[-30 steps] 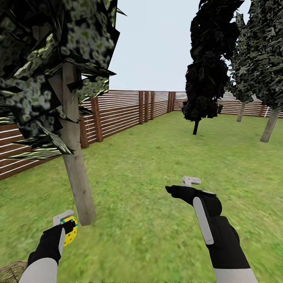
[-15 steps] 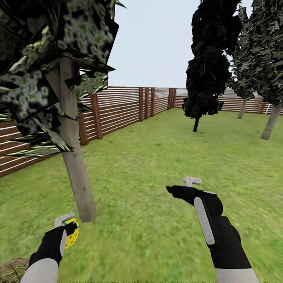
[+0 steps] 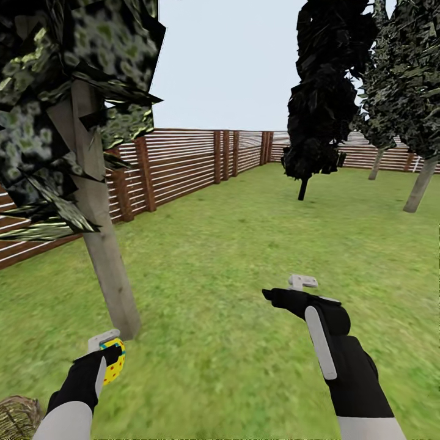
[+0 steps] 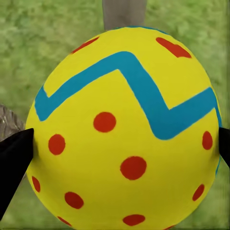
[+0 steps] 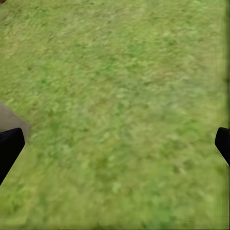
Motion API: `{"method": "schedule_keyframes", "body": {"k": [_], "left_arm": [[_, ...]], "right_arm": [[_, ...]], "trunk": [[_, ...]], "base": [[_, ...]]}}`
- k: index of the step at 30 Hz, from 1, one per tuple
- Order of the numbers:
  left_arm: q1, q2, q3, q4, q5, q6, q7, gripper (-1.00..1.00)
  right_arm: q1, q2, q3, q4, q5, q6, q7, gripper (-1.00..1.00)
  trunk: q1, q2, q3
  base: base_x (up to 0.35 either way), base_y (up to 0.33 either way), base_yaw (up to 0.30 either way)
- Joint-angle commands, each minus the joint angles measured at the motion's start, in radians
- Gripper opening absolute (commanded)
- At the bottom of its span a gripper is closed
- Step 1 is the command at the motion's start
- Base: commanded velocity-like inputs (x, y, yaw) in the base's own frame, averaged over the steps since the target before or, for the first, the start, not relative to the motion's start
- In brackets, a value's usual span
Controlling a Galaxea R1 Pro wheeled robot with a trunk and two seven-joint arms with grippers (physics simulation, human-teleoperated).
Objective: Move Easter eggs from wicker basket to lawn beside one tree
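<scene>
1. The Easter egg (image 4: 125,132) was yellow with red dots and one blue zigzag band. In the left wrist view it looked almost round, so I cannot tell exactly which way its long axis pointed.
2. The egg sat between the two black fingers of the left gripper (image 3: 110,356), which was closed on it. In the left wrist view one fingertip (image 4: 14,163) touched the egg on one side, and the other fingertip on the opposite side.
3. In the head view the held egg was above the lawn (image 3: 244,256), just beside the foot of the tree (image 3: 104,269) with the pale trunk.
4. The right gripper (image 3: 287,292) held nothing. Its fingers were spread wide, with only grass between them in the right wrist view.
5. The rim of the wicker basket (image 3: 17,415) showed at the lower left corner, near the left arm.
6. The wooden fence (image 3: 183,165) ran behind the tree. A dark tree (image 3: 321,104) stood well apart, and open grass lay between.
</scene>
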Motion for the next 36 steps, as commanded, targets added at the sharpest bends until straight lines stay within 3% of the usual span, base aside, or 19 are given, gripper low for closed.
{"method": "schedule_keyframes", "body": {"k": [1, 14, 36], "left_arm": [[-0.001, -0.001, 0.003, -0.002, -0.004, 0.004, -0.001, -1.0], [-0.001, -0.001, 0.0, 0.006, -0.004, -0.011, 0.0, -1.0], [-0.001, 0.0, 0.0, 0.029, -0.004, -0.017, -0.001, -1.0]], "right_arm": [[-0.001, 0.0, -0.001, -0.001, -0.011, 0.003, -0.008, 1.0], [-0.001, 0.0, -0.001, -0.001, -0.011, 0.003, -0.008, 1.0], [-0.001, 0.0, 0.0, -0.003, -0.009, 0.003, -0.007, 1.0]], "trunk": [[0.0, -0.001, -0.003], [0.0, -0.001, -0.024], [0.0, -0.001, -0.036]], "base": [[0.0, -0.277, 0.0], [0.032, -0.278, 0.0], [0.213, -0.252, 0.0]]}}
